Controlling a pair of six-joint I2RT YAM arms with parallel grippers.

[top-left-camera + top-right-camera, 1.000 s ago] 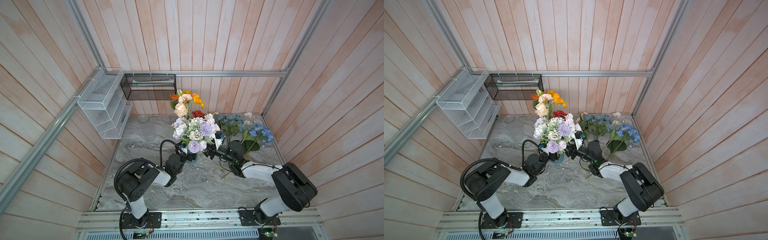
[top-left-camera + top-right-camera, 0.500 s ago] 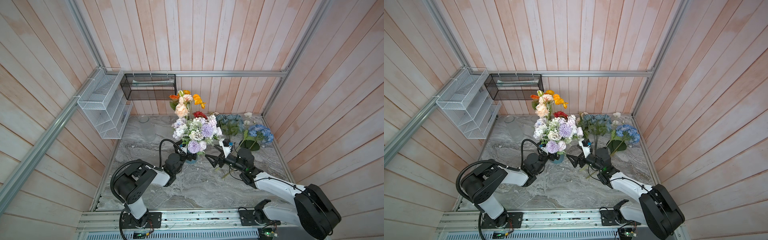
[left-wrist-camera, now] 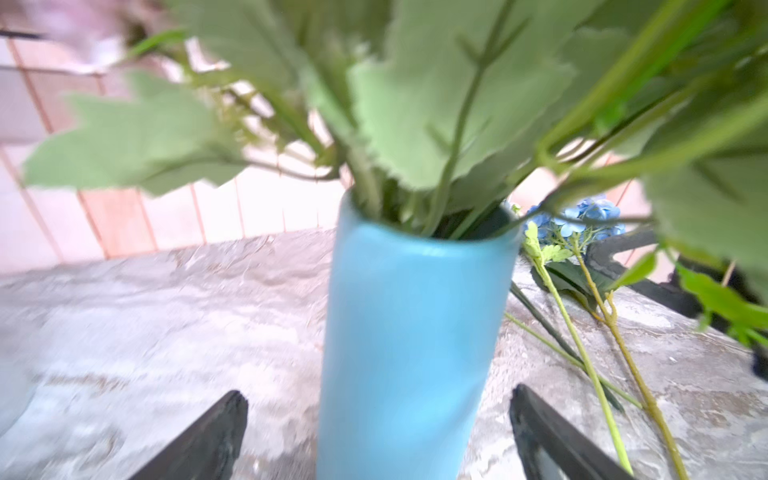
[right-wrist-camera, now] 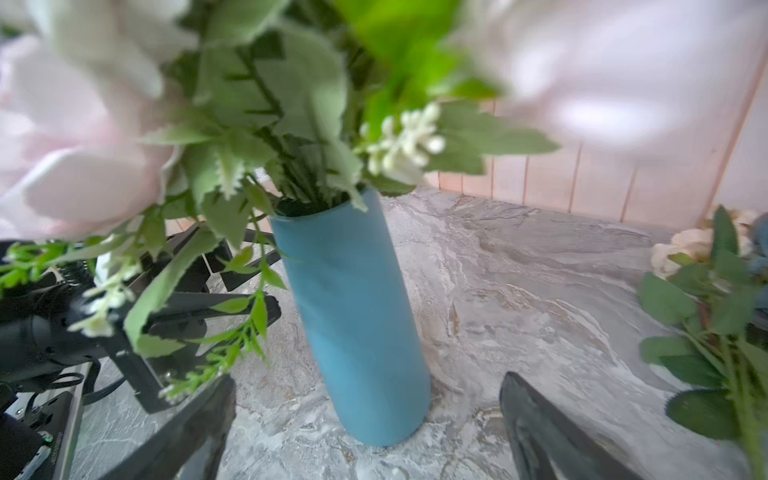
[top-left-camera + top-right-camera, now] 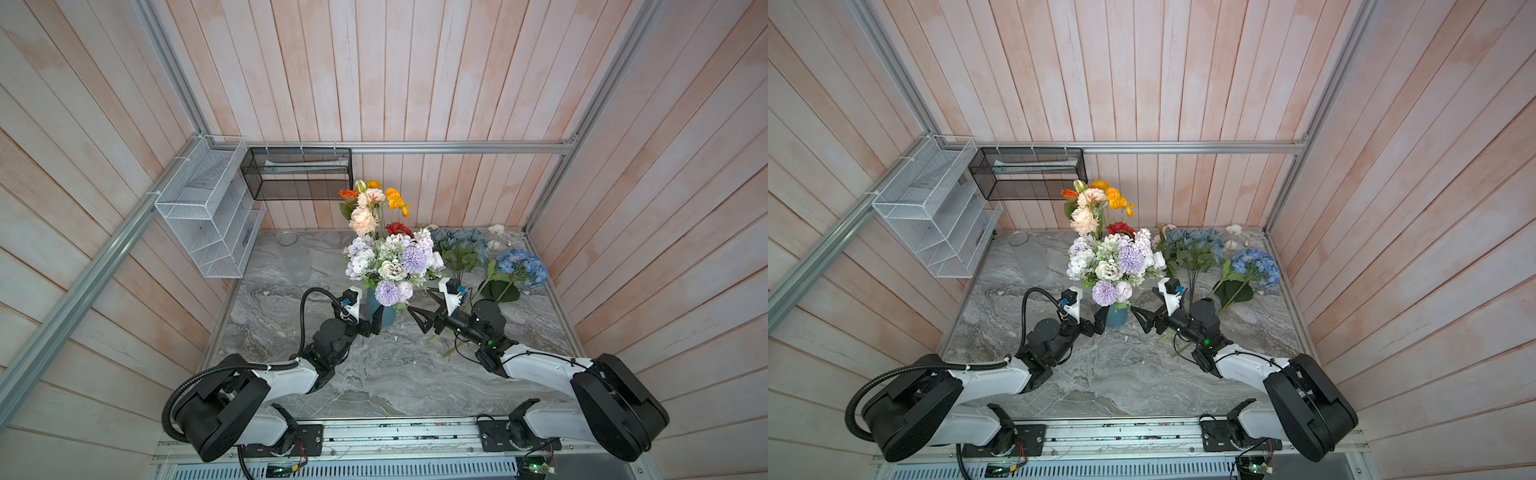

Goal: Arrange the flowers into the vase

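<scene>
Most of the flowers (image 5: 395, 262) already stand in the blue vase (image 5: 384, 316), which sits upright near the middle of the desk (image 5: 374, 374). They form a dense dome of lavender, white and cream heads, with taller orange and peach blooms (image 5: 372, 203) and one red head rising behind. Whether those tall stems share the same vase cannot be told from above.

Several stems remain on the desk, on the right side of both top views. These are a dusty-blue hydrangea bunch (image 5: 459, 245), a brighter blue hydrangea (image 5: 521, 268) with big leaves, and a few white blooms (image 5: 496, 229) near the back wall.

Neither arm holds anything. The left end effector (image 5: 372, 323) is spread wide with its jaws just short of the vase. In the left wrist view there is a gap on both sides, so it is not gripping. The right end effector (image 5: 419, 303) is also wide open and empty, just beside the vase and pointing at it.

My judgement is that the arrangement is well past halfway. What is left is to fetch the loose hydrangeas and white blooms and fit them into an already crowded vase mouth.
</scene>
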